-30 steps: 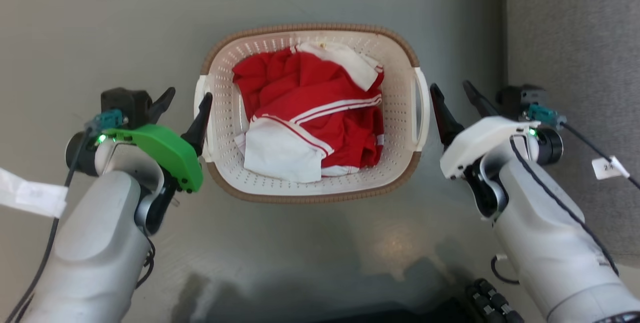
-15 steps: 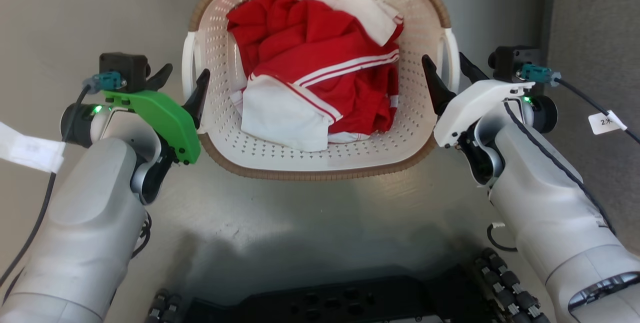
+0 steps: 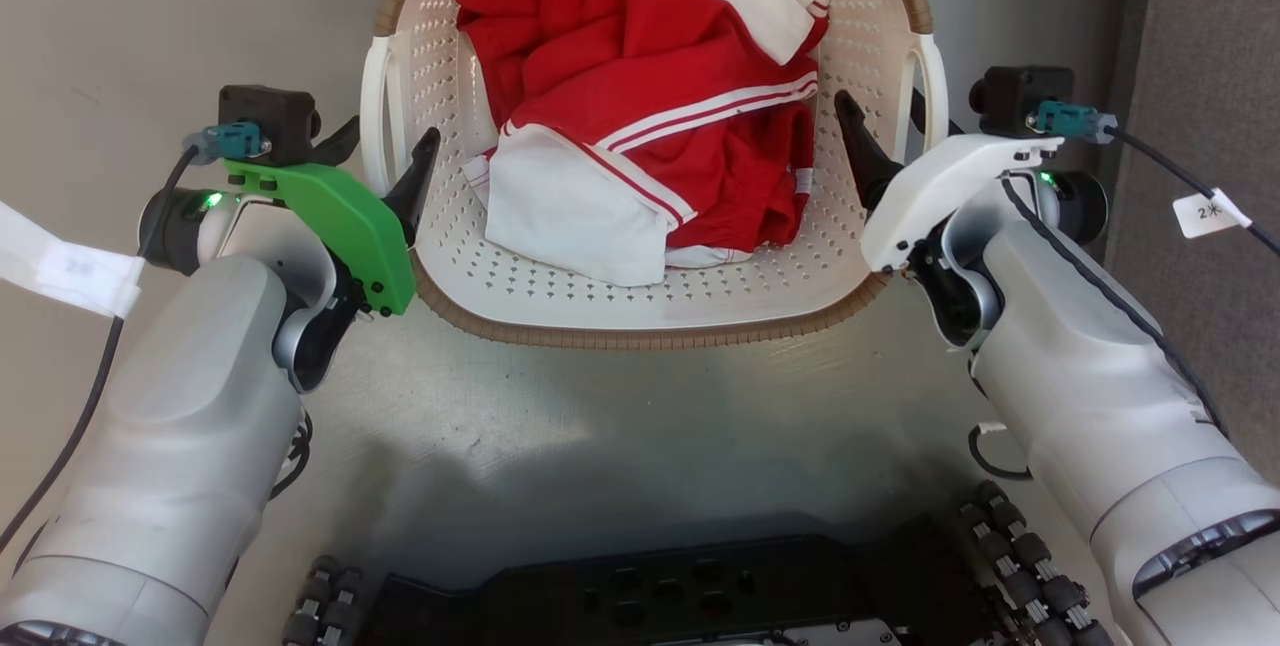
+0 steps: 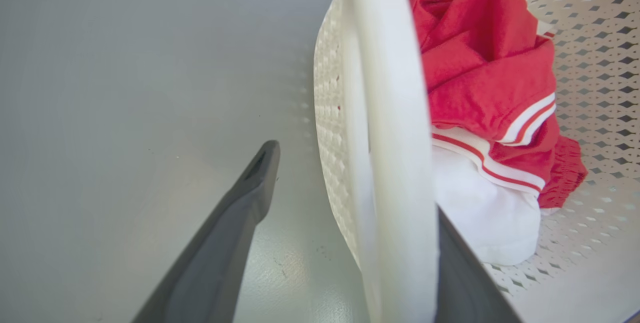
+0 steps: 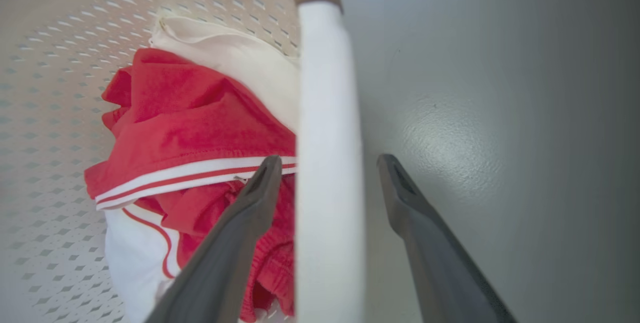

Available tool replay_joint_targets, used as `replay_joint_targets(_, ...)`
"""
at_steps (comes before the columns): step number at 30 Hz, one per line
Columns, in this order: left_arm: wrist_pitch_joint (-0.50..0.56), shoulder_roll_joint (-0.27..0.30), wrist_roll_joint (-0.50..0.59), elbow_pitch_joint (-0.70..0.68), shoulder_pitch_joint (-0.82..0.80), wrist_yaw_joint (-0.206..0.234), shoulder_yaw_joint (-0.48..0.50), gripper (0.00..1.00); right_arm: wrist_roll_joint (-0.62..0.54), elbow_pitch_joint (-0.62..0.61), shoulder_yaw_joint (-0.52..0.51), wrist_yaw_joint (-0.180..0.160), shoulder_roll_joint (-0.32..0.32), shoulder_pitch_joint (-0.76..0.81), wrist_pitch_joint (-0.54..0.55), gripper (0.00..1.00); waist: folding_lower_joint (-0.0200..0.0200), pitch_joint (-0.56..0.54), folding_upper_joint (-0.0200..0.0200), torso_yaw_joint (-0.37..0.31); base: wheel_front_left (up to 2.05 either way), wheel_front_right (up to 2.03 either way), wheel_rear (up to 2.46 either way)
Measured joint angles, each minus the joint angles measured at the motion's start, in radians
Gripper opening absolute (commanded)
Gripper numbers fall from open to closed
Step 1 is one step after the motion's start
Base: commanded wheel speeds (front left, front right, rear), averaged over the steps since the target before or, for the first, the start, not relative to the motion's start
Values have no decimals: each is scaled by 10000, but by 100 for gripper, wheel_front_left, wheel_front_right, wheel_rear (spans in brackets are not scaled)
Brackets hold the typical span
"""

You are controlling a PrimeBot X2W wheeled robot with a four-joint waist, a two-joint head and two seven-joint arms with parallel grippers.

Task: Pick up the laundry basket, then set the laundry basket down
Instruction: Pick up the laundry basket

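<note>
Up front was one basket (image 3: 650, 338), mouth up, long side going left to right. Left claw (image 3: 390, 131) and right claw (image 3: 878, 101) stood open, each around one of two handles (image 3: 372, 116), squeezing nothing.

I'm looking down into an indoor room that I can't pin to a home or a lab. The floor (image 3: 600, 426) is bare, smooth, grey and faintly glossy, with a darker, coarser grey strip (image 3: 1210, 46) along my right. The laundry basket (image 3: 640, 336) of red-and-white clothes (image 3: 650, 96) suggests household chores; a paper tag (image 3: 1205, 213) on a cable (image 3: 1150, 154) suggests a test setup.
</note>
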Motion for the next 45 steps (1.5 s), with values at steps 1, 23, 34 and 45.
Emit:
replay_joint_targets(1,-15,-2,-44,38,-34,0,-54,73,23,21,67,0,-2,-44,-2,85,0,8,0,-1,0,0,0)
replay_joint_targets(23,-449,-140,-1183,888,-214,98,-1210,0,1058,635,1212,10,161,-206,-382,0,0,-734,0,-65,0,0,0)
replay_joint_targets(34,-397,-146,-1933,1354,65,88,-1597,0,1682,890,1973,213,167,-132,-46,0,-1,-2218,0,-137,0,0,0)
replay_joint_targets(45,221,-157,-2516,1810,306,69,-1858,0,2243,1177,2462,278,230,-146,1191,0,-1,-3614,0,-245,0,0,0)
